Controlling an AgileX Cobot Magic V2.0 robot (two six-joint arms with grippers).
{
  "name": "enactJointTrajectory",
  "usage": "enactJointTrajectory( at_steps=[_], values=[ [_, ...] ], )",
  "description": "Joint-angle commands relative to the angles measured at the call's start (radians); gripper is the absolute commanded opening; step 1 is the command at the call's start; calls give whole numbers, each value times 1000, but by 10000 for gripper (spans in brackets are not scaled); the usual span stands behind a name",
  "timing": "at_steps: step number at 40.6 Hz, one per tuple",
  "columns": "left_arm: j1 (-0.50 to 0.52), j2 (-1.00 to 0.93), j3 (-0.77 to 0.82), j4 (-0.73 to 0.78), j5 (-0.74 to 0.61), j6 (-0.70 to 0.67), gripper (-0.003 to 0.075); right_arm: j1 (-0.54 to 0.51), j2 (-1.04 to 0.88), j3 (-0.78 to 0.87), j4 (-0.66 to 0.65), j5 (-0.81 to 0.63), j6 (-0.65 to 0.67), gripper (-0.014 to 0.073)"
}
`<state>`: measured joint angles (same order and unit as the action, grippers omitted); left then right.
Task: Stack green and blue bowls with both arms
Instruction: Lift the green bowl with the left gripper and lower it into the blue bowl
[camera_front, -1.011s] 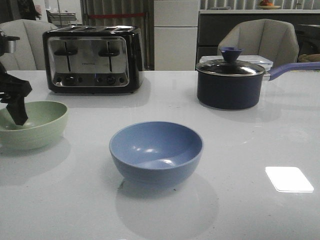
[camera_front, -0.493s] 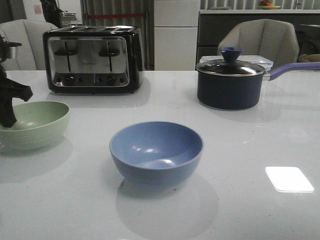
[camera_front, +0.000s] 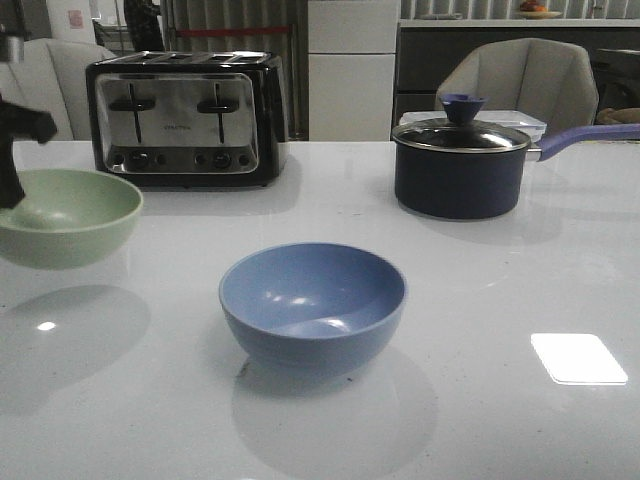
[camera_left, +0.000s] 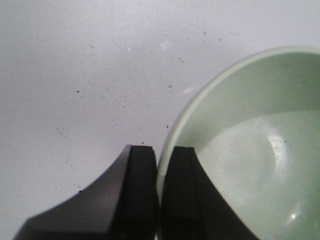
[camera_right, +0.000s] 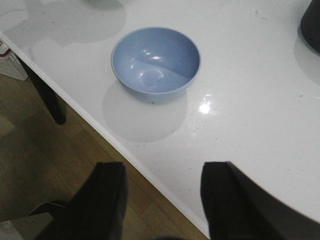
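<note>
We held the sage-green bowl (camera_front: 66, 216) by its rim, left gripper (camera_left: 159, 165) pinched on it, lifted clear of the table (camera_front: 480, 300). The periwinkle-blue bowl (camera_front: 312, 304) sat to its right and nearer; our right gripper (camera_right: 162, 175) hung spread, off the table's near edge.

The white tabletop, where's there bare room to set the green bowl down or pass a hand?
Free: the white tabletop right of the matte periwinkle blue bowl, the strip in front of it, and between the chrome toaster and navy lidded saucepan. Crowded: the left edge, where the left hand holds the sage green bowl.
</note>
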<state>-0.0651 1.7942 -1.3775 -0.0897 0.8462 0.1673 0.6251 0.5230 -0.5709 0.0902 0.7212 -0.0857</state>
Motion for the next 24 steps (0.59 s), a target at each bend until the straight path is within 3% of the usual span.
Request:
enactJointTrajectory(
  at_steps=[1,13,24],
  values=[
    [-23,-133,-43,-91,43,60,93,0,3,-27,-6,-70,-12,445],
    [-195,-304,-43,-160,99,109,93,0,3,-27,-6,-70,-12,445],
    [-413,-269,-43,-162,63,109,93,0,3,-27,-6,-70,-12,445]
  ],
)
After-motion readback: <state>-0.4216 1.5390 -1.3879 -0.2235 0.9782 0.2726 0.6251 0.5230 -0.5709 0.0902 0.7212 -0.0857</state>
